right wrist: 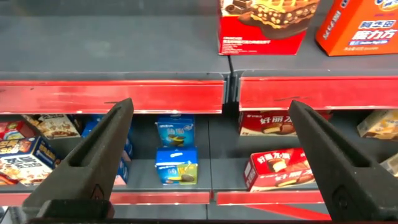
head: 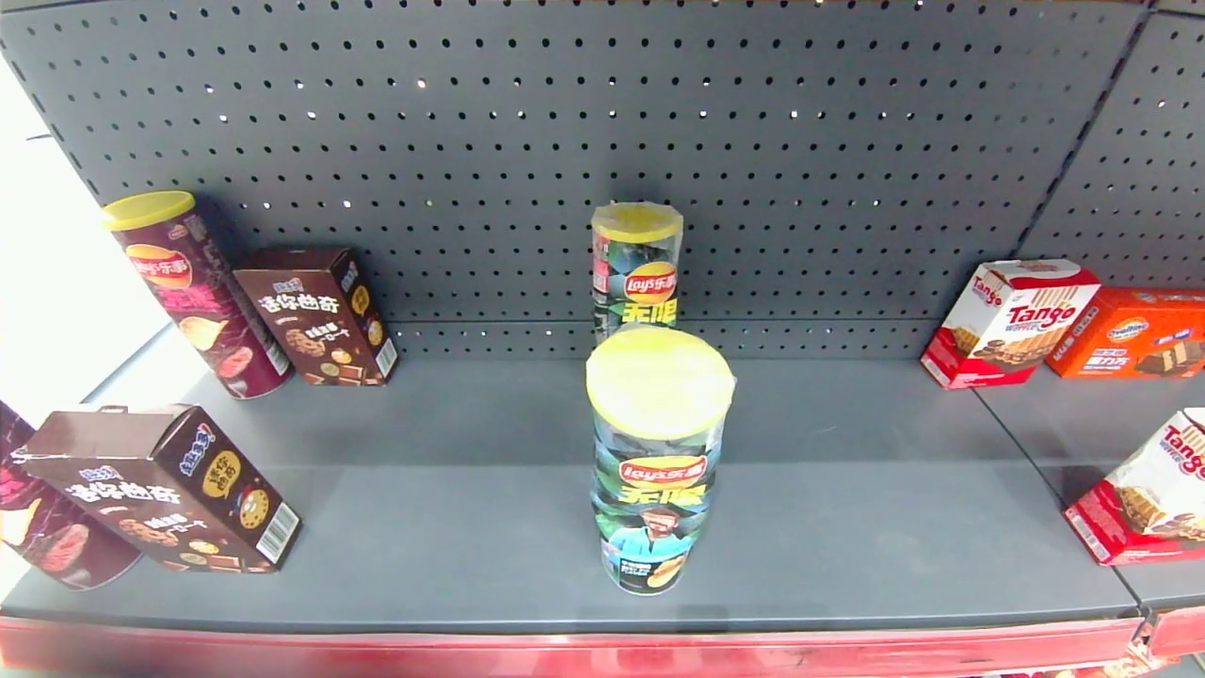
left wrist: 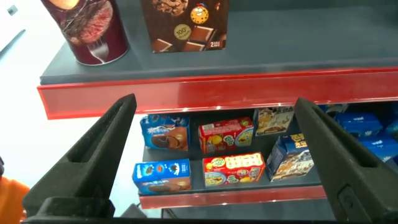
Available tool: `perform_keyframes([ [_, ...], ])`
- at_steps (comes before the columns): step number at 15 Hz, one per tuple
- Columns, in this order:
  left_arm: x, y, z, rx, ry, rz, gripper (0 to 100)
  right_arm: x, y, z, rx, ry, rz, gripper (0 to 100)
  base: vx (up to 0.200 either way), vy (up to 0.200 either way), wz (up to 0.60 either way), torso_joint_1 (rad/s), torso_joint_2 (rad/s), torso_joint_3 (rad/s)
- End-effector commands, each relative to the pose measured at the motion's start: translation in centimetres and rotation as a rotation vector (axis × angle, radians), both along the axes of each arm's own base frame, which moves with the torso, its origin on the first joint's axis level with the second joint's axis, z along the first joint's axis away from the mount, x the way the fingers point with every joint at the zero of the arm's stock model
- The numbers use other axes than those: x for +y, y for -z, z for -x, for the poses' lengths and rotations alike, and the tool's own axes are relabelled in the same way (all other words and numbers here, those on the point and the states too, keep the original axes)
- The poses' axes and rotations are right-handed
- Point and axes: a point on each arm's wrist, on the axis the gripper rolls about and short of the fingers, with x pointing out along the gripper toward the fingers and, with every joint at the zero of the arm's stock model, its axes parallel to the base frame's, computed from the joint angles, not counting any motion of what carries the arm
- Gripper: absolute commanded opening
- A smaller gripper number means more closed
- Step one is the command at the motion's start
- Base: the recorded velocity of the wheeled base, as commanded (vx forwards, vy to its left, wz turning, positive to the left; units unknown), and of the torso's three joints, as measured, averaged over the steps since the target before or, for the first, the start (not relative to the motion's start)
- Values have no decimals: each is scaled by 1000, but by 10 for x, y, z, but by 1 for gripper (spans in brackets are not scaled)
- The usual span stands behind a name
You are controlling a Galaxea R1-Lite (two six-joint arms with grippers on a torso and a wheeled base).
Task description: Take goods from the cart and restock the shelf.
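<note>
Two green chip cans with yellow lids stand mid-shelf, one near the front (head: pixel 657 461) and one by the back panel (head: pixel 637 268). The grey shelf board (head: pixel 452 527) has a red front strip. My left gripper (left wrist: pixel 214 106) is open with nothing between its fingers; it hangs in front of the red strip (left wrist: pixel 217 90), below a maroon can (left wrist: pixel 87 28) and a brown cookie box (left wrist: pixel 186 22). My right gripper (right wrist: pixel 211 107) is also open and holds nothing, in front of the strip below a red wafer box (right wrist: pixel 264 25) and an orange box (right wrist: pixel 360 25).
On the shelf's left stand a maroon can (head: pixel 193 292) and brown cookie boxes (head: pixel 320 315) (head: pixel 160 490). On the right are wafer boxes (head: pixel 1007 325) (head: pixel 1144 499) and an orange box (head: pixel 1130 334). A lower shelf holds blue boxes (left wrist: pixel 163 134) and more packs (right wrist: pixel 176 165).
</note>
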Motion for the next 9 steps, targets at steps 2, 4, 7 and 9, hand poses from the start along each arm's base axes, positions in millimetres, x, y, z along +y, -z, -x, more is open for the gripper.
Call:
perform_keyframes([
  [2, 0, 0, 0, -1, 1, 2, 100, 0, 0, 0, 1, 0, 0, 100, 0, 0, 0, 0, 0, 0],
  [4, 0, 0, 0, -1, 1, 2, 100, 0, 0, 0, 3, 0, -2, 100, 0, 0, 0, 0, 0, 0],
  [7, 0, 0, 0, -1, -1, 0, 100, 0, 0, 0, 3, 0, -2, 100, 0, 0, 0, 0, 0, 0],
  [9, 0, 0, 0, -1, -1, 2, 100, 0, 0, 0, 3, 0, -2, 100, 0, 0, 0, 0, 0, 0],
])
